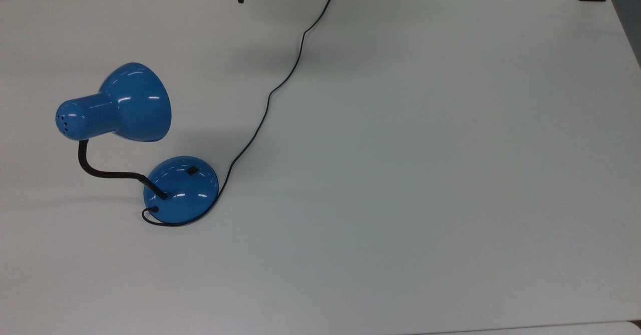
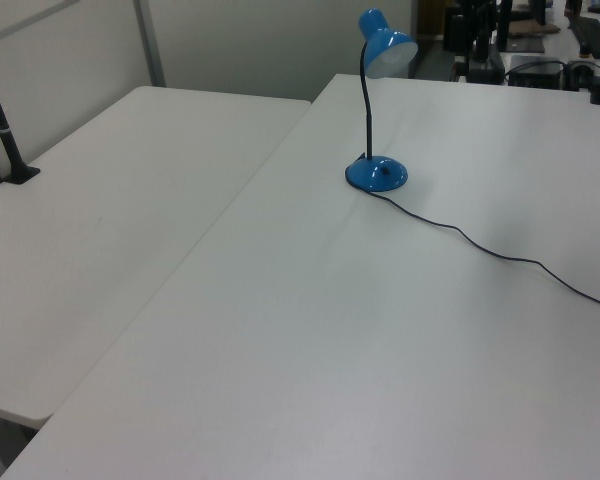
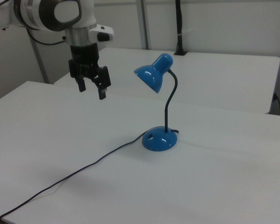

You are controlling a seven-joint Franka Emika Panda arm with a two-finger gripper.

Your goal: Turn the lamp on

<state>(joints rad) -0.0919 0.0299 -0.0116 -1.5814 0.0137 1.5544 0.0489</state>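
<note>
While jaws hang apart above the desk (image 3: 46, 154), well off the lamp (image 3: 159, 139): descend onto the base's switch (image 1: 192, 171), one fingertip, pressing straight down, clear of the cord (image 1: 280, 82).

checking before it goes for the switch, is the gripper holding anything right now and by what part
Nothing is held. The gripper hangs in the air with its fingers apart and nothing between them, away from the lamp, which stands alone on the table.

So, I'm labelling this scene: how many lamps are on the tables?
1. The lamp stands on the nearer white table in the right view, right of the open gripper; the far table has none.
</note>
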